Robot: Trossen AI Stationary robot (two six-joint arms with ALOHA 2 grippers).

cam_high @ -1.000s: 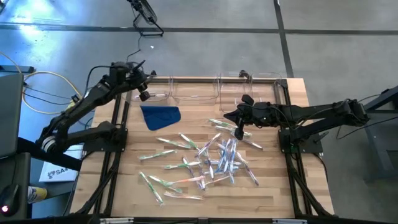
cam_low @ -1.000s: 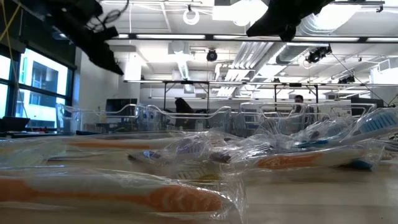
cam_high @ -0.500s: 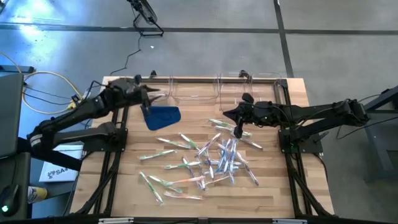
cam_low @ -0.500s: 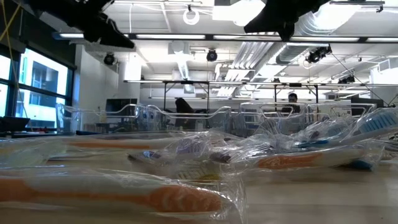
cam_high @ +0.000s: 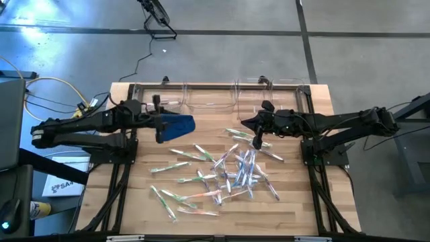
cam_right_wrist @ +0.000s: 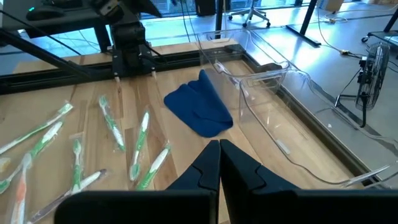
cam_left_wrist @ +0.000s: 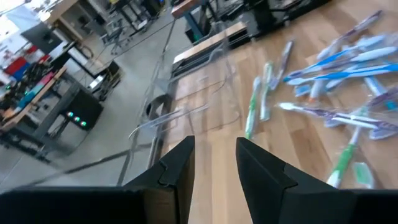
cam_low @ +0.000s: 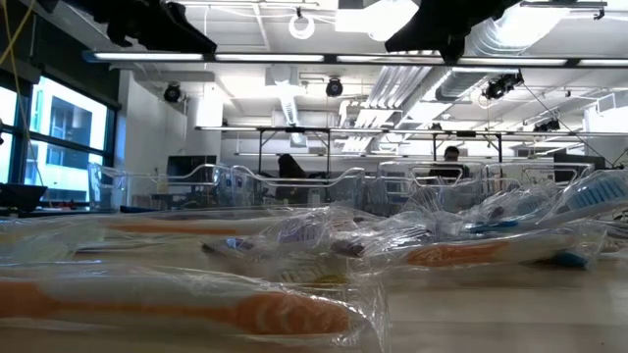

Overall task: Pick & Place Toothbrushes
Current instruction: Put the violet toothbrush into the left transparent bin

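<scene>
While the toothbrushes (cam_high: 225,171) are still lying scattered across the middle and lower centre of the overhead frame, the clear bins (cam_high: 211,97) along the upper edge are holding few, so most work is remaining. The left gripper (cam_high: 160,126) is hovering centre-left, fingers narrowly parted and empty; the right gripper (cam_high: 256,139) is hanging pinched together just right of centre.
</scene>
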